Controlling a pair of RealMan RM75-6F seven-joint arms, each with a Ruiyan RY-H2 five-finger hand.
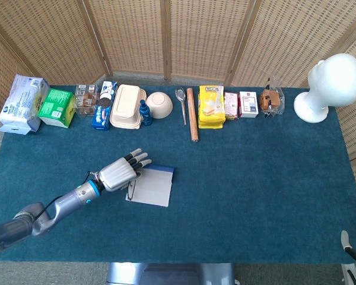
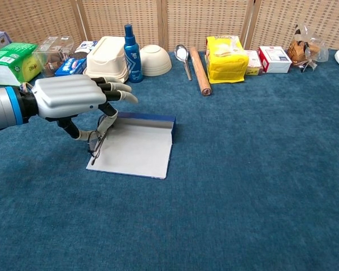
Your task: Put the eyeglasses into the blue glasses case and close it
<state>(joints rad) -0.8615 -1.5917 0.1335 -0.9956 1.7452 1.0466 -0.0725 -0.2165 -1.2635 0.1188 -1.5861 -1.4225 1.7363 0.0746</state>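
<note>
The left robot hand (image 2: pixel 68 97) held the eyeglasses (image 2: pixel 100 136) over the left edge of the open blue glasses case (image 2: pixel 135 149) on the tabletop (image 2: pixel 260 169).

The eyeglasses hung pinched between thumb and a fingertip, the other fingers stretched forward above them; whether the frame touched the case's pale lining could not be told from either view. The case lay flat and open, its blue rim at the far side. The right robot hand (image 1: pixel 351 250) barely showed at the corner of the head view, its state unclear. Boxes, a blue bottle (image 2: pixel 129 46) and a bowl (image 2: pixel 155 60) lined the far edge.
</note>
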